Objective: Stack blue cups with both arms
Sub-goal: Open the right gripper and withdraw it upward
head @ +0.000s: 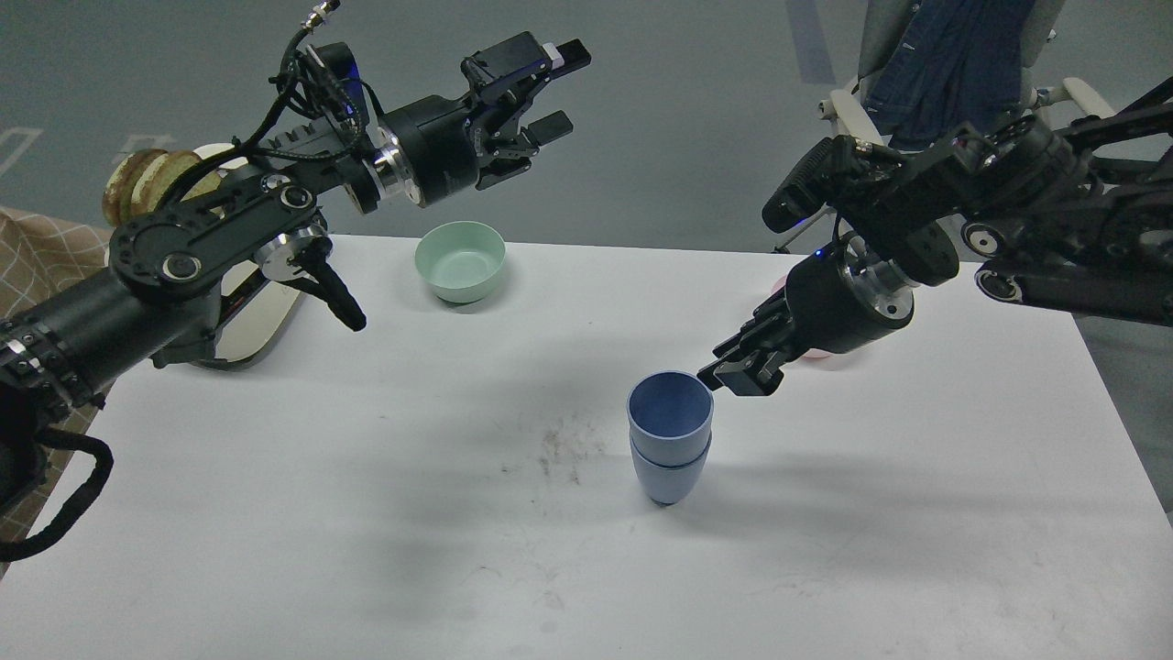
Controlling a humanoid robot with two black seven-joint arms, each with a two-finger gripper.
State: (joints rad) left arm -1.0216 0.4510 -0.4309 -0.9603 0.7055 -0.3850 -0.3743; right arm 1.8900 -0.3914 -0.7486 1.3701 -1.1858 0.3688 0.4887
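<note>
The two blue cups [670, 438] stand upright on the white table [367, 513], one nested inside the other, a little right of the middle. My right gripper [740, 374] hangs just right of the upper cup's rim, close to it but not around it; its dark fingers cannot be told apart. My left gripper [561, 87] is held high over the table's far edge, far from the cups, with its two fingers apart and nothing between them.
A mint-green bowl [460, 261] sits at the far edge of the table, left of the middle. A pink bowl [818, 356] is mostly hidden behind my right wrist. A mirror-like oval object [252, 321] lies at the far left. A chair with blue cloth [953, 64] stands beyond the table.
</note>
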